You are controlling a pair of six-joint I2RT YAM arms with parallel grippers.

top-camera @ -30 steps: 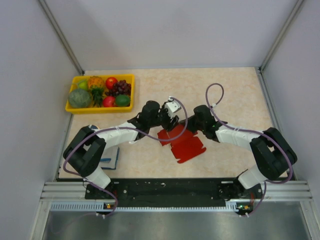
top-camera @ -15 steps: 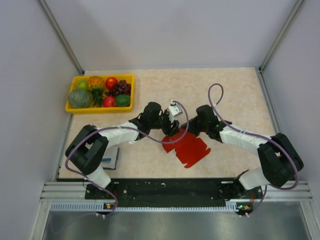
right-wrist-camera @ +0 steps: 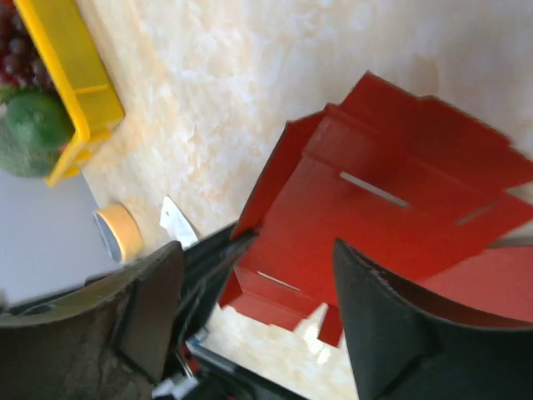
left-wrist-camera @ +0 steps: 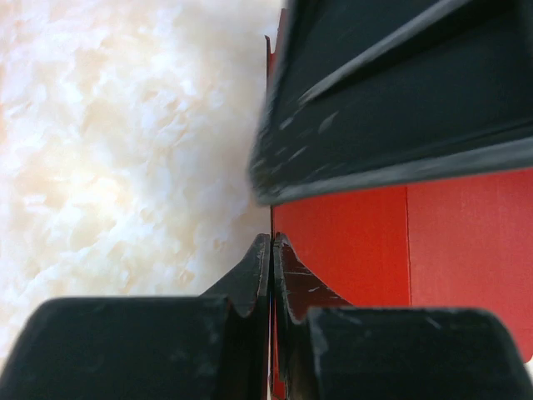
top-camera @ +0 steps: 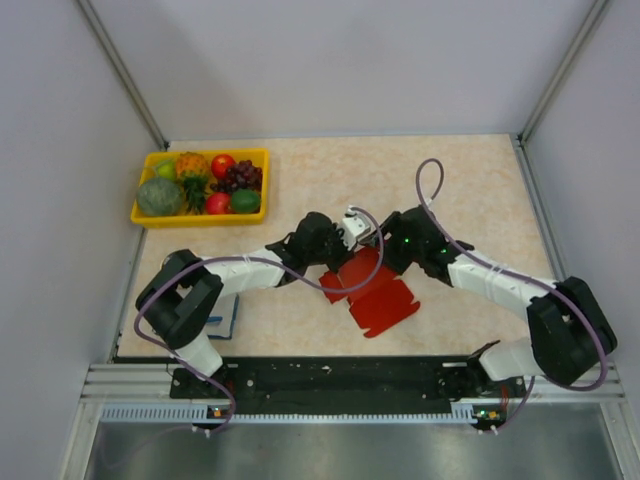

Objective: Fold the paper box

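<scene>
The paper box (top-camera: 372, 297) lies on the table (top-camera: 470, 180) in the middle, just near of where my two wrists meet and well apart from the yellow tray (top-camera: 200, 217) of fruit at the far left. It is partly worked. From my right wrist I see the slotted centre panel lying flat, while the flap on the box's left side tilts up from it along its crease.

My left gripper (left-wrist-camera: 271, 271) is pinched all the way together on the left edge of the card. The two fingertips meet in a thin line, and a sliver of red shows between them lower down, so I judge that I hold that flap by its edge. My right gripper (right-wrist-camera: 258, 248) hangs over the centre panel with its fingers spread wide and nothing between them.

So I take the step in hand to be raising this side wall, with the left holding and the right free to help. Next, I think, the left should swing the flap upright along its crease while the right presses the base flat or takes the neighbouring flap. The pinch is narrow and the card is thin, so a slow, straight pull seems wise.
</scene>
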